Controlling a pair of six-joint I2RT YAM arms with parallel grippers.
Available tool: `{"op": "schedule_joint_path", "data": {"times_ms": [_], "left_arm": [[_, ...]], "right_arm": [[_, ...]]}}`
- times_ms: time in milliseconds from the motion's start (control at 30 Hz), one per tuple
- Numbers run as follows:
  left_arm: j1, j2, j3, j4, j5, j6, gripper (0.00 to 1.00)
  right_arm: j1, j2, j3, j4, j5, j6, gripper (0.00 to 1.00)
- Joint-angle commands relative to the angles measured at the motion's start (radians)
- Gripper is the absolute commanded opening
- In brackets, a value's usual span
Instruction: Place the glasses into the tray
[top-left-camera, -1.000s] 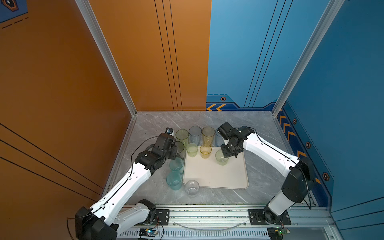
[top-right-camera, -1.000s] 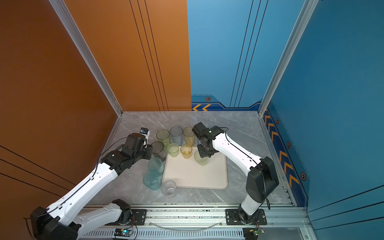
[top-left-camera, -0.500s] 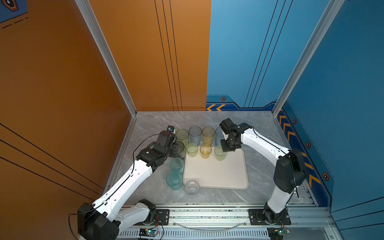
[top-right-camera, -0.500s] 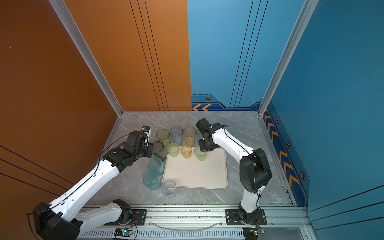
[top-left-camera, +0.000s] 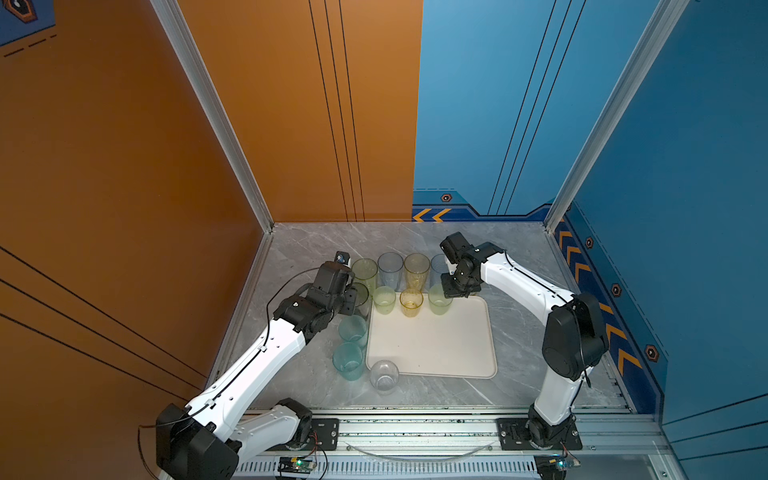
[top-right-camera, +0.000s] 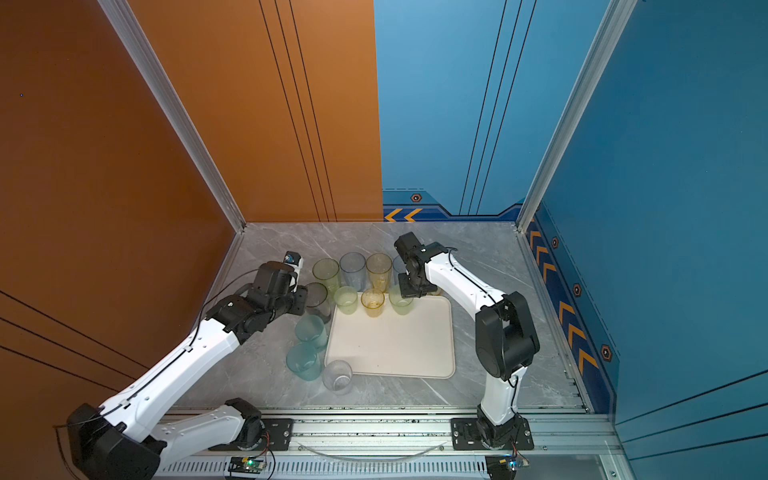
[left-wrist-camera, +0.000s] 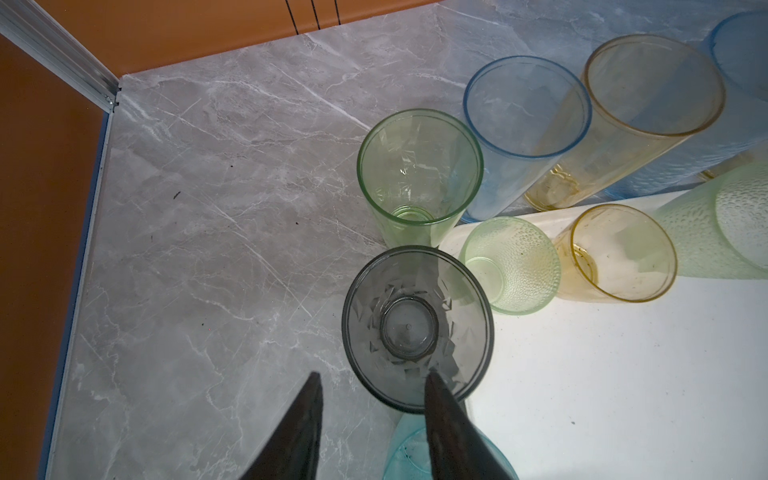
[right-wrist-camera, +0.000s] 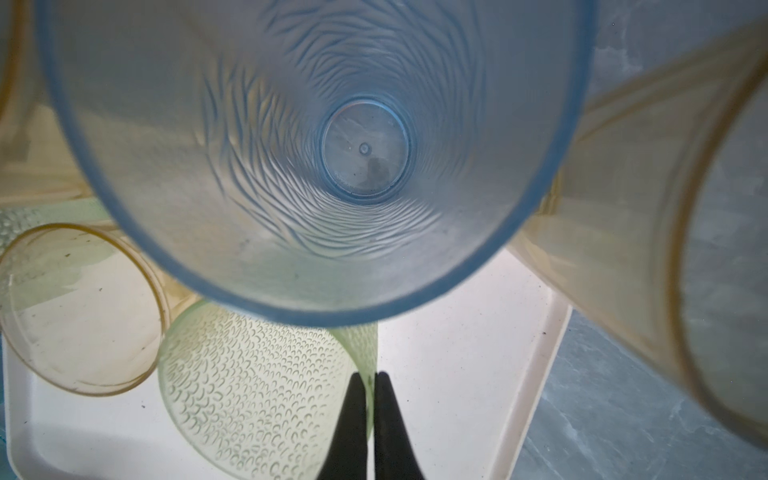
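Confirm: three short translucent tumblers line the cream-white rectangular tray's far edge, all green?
Not all green, per both top views: the middle tumbler is yellow. The dimpled left tumbler and dimpled right tumbler are green, and all three line the far edge of the tray.

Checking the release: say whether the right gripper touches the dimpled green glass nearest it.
Touching: the right wrist view shows the right gripper shut on the wall of the dimpled green glass.

Orange walls (top-left-camera: 124, 166) on the left and back meet blue walls (top-left-camera: 478, 104) on the back and right, with 2 aluminium corner posts (top-left-camera: 208, 112), orange chevrons (top-left-camera: 432, 215) along the blue base, an evenly lit grey marbled tabletop (top-left-camera: 316, 245) and a metal rail (top-left-camera: 415, 426) in front.
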Motion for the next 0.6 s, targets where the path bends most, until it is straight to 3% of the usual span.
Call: {"op": "schedule_joint_path", "data": {"times_ms": [0,333,567], "left_arm": [[-0.003,0.000,0.032,-0.039,0.030,0.019,0.42],[-0.003,0.002,0.070,-0.055,0.044,0.021,0.42],[-0.005,0.012,0.070,-0.057,0.052,0.018,0.42]], "right_arm": [[-0.011,0.001,0.003,0.008,-0.015,0.014,0.02],[-0.022,0.004,-0.012,-0.003,-0.103,0.011,0.02],[-0.026,0.015,-0.020,0.000,-0.090,0.013,0.05]]}}
